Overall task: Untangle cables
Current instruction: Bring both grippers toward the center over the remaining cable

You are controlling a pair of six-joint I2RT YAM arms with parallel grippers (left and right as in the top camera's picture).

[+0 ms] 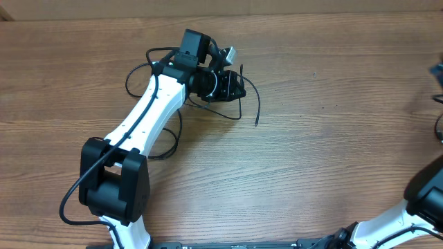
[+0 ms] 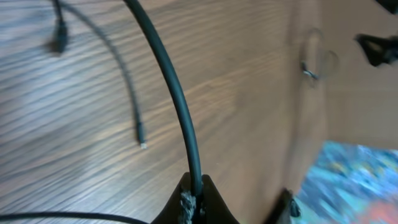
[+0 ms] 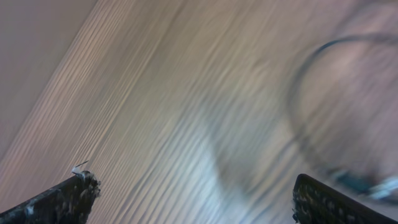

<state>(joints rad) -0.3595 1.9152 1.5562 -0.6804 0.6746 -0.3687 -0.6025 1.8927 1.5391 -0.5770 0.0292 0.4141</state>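
Okay, start at the left gripper [image 2: 196, 186]: its fingers are pressed together on one black cable [image 2: 181, 106], pinched right at the tips, and that strand curves away from the claw above the wooden table [image 1: 332, 138]. Just beyond the left gripper, off to its side, a thinner cord [image 2: 129, 87] lies loose on the wood and ends in a small silvery tip [image 2: 142, 142]. A dark plug [image 2: 59, 40] sits further out past that. From overhead the cables [image 1: 258, 104] cluster right under and around the left gripper [image 1: 235, 84], with one tail trailing off past it and loops showing on either side of the left arm. How many crossings sit beneath the claw, you cannot tell, because the arm covers them. Judging by the look, these cords are light, limp and smooth. They will slide and drag their neighbours rather than hold a shape, so pull slowly and low. Take hold close behind a plug or on a free straight run a little out from the left gripper, not on a bare tip and not in the knot itself. Well away from the left gripper, the right gripper [image 3: 193, 183] has its fingers spread wide with nothing between them. Its view is badly blurred, and the dark loop in it cannot be identified.
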